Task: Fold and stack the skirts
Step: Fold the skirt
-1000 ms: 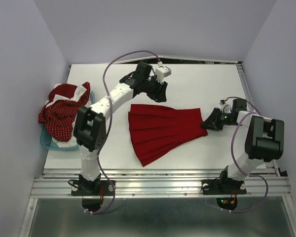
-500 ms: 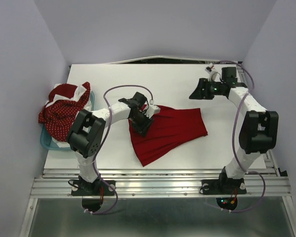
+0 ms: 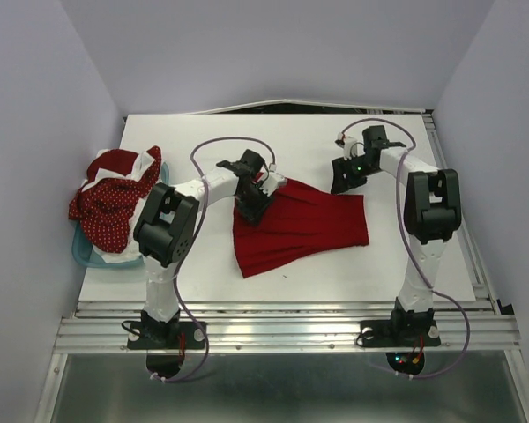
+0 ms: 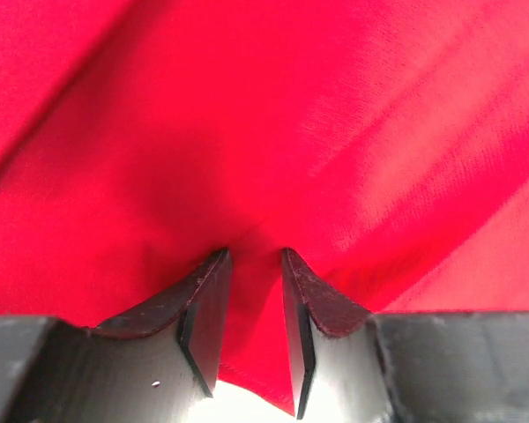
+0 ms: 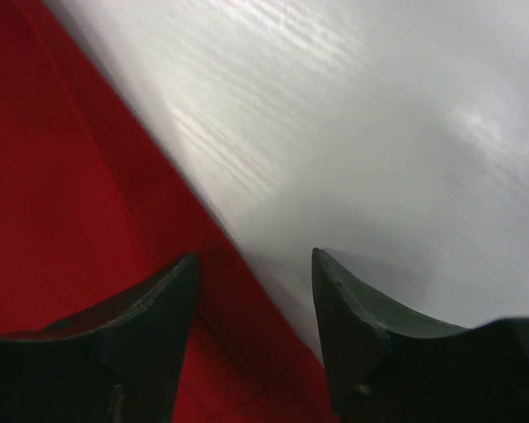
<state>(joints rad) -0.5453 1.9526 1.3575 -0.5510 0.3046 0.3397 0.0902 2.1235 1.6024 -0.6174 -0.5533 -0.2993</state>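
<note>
The plain red pleated skirt (image 3: 304, 225) lies spread in the middle of the white table (image 3: 203, 141). My left gripper (image 3: 249, 210) presses down on its upper left part. In the left wrist view the jaws (image 4: 254, 251) are closed in on a bunch of the red cloth (image 4: 264, 132), which fills the gap and creases toward the tips. My right gripper (image 3: 342, 182) sits low at the skirt's upper right corner. It is open, and its fingertips (image 5: 251, 256) straddle the skirt's edge (image 5: 88, 220), one over cloth and one over bare table.
A shallow teal tub (image 3: 86, 254) at the table's left edge holds a heap of dark red white-dotted and white skirts (image 3: 115, 198). The side walls stand close on both sides. The table's front rail (image 3: 282, 308) runs just below the skirt's hem.
My left gripper came down from the back of the table onto the skirt and narrowed on the cloth. My right gripper let go of the right end, swung back, then settled at the upper right corner.
</note>
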